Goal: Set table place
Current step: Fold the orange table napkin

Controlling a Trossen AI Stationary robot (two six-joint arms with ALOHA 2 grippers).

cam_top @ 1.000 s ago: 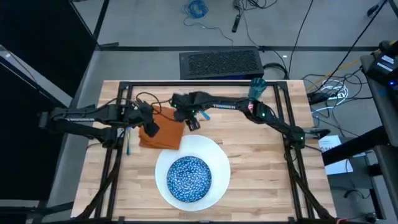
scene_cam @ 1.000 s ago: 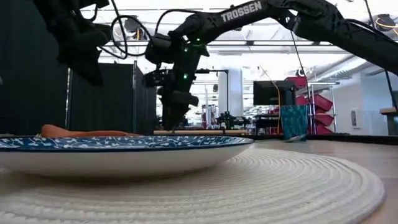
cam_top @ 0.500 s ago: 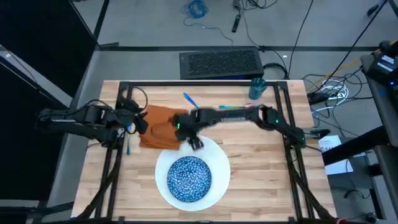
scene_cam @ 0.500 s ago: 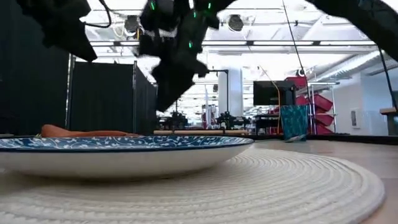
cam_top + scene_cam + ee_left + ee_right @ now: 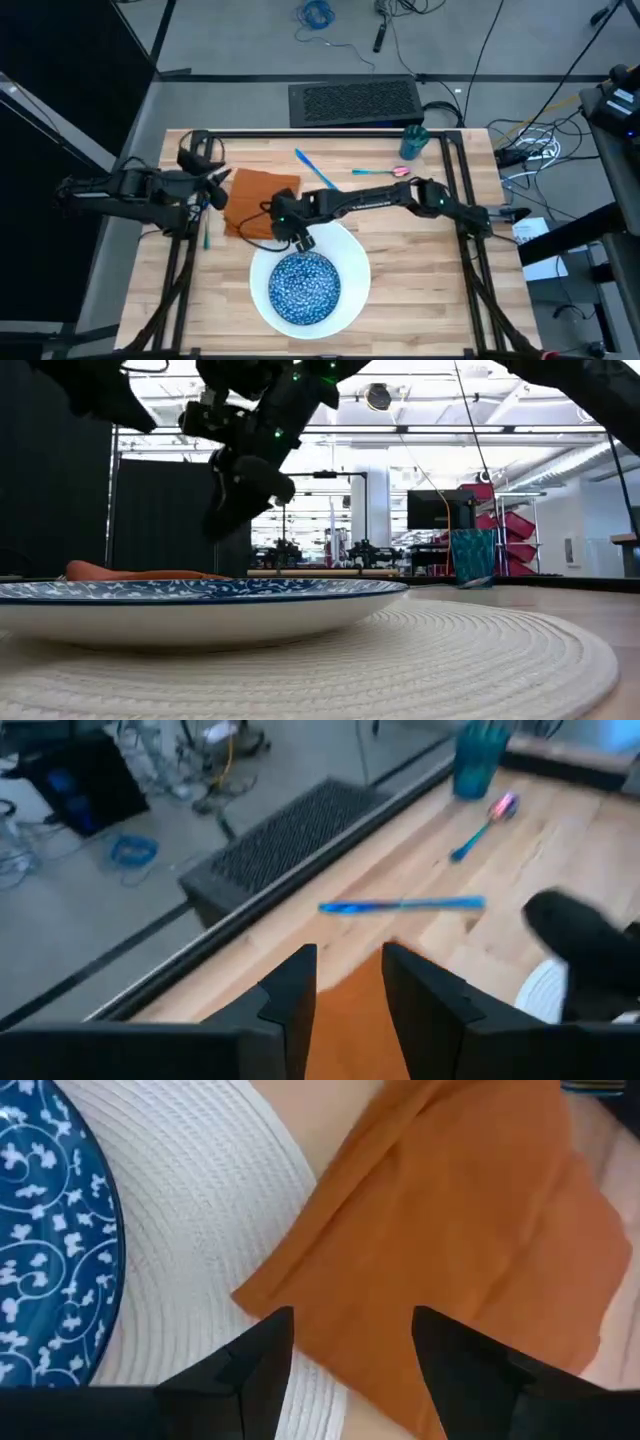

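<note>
The right wrist view shows the nearest things: the right tool (image 5: 350,1350) hangs released, its two dark fingers spread over the corner of the orange napkin (image 5: 470,1250) that lies on top of the white placemat's (image 5: 200,1250) ribbed rim, with the blue patterned bowl (image 5: 50,1250) just beside it. In the high view the same tool (image 5: 297,238) sits at the placemat's far-left edge, the right arm stretched low across the table (image 5: 420,270) from its base on the right.

The main risk appears to be the overlap. If the tool closes too low, it may pinch the placemat rim along with the cloth and drag the placemat (image 5: 345,250) and bowl (image 5: 305,287) off their spot. If it grips only the top layer of the napkin (image 5: 262,200), the cloth may unfold or bunch rather than slide clear.

Farther back, the left tool (image 5: 213,187) hovers just beside the napkin's left edge. In its own wrist view the left tool (image 5: 350,980) is released, with a narrow gap between the fingers above the orange cloth. The two tools are near each other, so a sideways pull by either could bring them into contact.

Beyond the napkin lie two light-blue cutlery pieces (image 5: 312,170), one with a pink end, and the teal cup (image 5: 413,141) stands at the far edge, well apart from the placemat.
</note>
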